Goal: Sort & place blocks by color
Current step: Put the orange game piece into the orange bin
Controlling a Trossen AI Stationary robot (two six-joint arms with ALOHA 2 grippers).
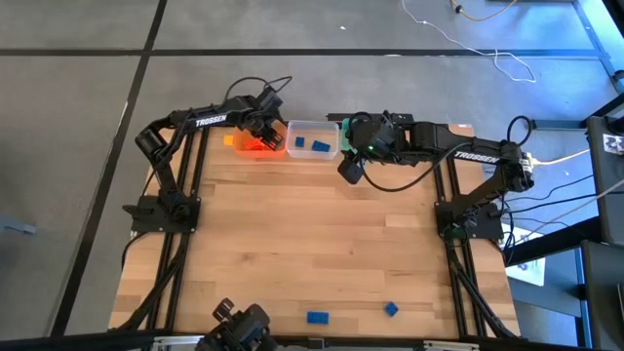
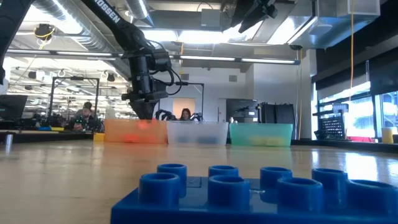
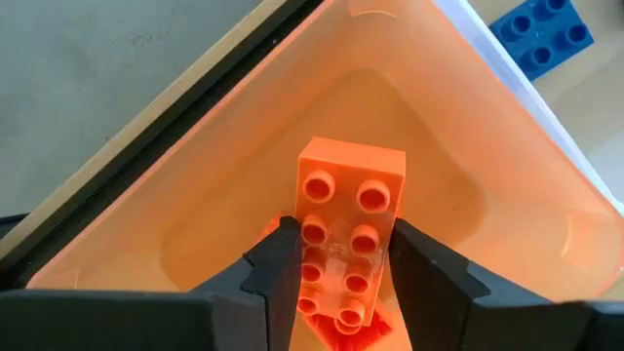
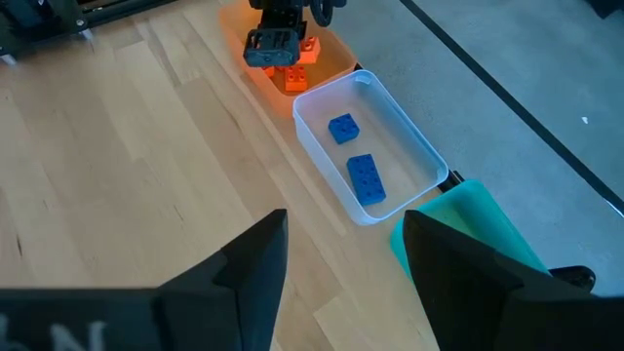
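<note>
The left gripper (image 1: 261, 130) hangs over the orange tub (image 1: 240, 146) at the upper middle of the high view. Its two dark fingers (image 3: 278, 273) flank an orange brick (image 3: 346, 234) lying inside the tub; the brick is a two-by-four piece with round studs facing up, glossy and the same colour as the tub walls. The fingers sit right against its long sides, but I cannot tell whether they press it or have let go. More orange pieces show beneath the gripper in the right wrist view.

Just to the right of the orange tub stands the clear tub (image 1: 314, 127), touching it, with two blue bricks (image 4: 366, 179) lying on its floor: one small and square, one longer and studded. The green tub (image 4: 487, 229) comes next in the row.

The right gripper (image 1: 353, 168) hovers near the green tub, above the wood, with its fingers spread apart and nothing between them.

At the bottom edge of the table (image 1: 312, 244) lie two more blue bricks (image 1: 318, 317), well apart from the tubs; one fills the foreground of the low view.
</note>
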